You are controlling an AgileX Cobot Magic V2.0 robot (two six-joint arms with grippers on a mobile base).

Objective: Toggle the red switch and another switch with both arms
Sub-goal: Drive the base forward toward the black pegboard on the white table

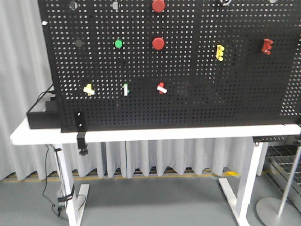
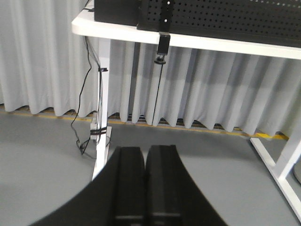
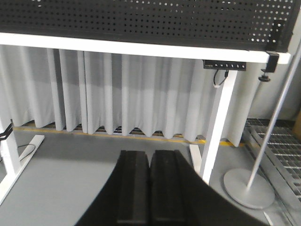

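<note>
red switch (image 1: 161,88) at 3 o'clock of green toggle (image 1: 125,89) | yellow switch (image 1: 89,89) at its 9 o'clock | left gripper (image 2: 146,151) pinched narrow, nothing held | right gripper (image 3: 150,155) same

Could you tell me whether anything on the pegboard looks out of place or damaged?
Nothing looks damaged. The red switch and the pale yellow switch have levers lying slanted, while the green switch stands upright. Two round openings at the upper left of the pegboard seem empty.
</note>
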